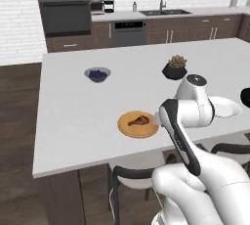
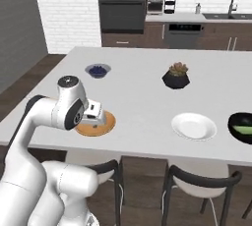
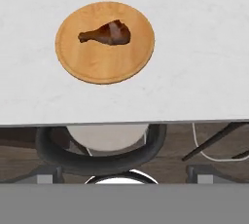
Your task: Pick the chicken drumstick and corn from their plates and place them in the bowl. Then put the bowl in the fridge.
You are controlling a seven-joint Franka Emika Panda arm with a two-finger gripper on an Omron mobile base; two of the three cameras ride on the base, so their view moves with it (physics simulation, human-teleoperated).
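Observation:
The chicken drumstick point(image 3: 108, 34) lies on the orange-brown wooden plate point(image 3: 102, 65), near the island's front edge, also visible as the drumstick point(image 1: 138, 120) on its plate point(image 1: 131, 129). My gripper point(image 2: 94, 118) hovers above this plate point(image 2: 86, 130), looking down at it, open and holding nothing. The white plate point(image 2: 193, 126) is bare. The light green corn point(image 2: 243, 129) lies inside the black bowl point(image 2: 236, 120) at the island's right end. The fridge is out of view.
A black succulent pot point(image 2: 175, 78) and a small bowl of blueberries point(image 2: 97, 70) stand farther back on the white island point(image 2: 138, 97). Dark-framed stools point(image 3: 97, 145) are tucked under the front edge. A wall oven point(image 1: 64, 11) and sink counter line the back wall.

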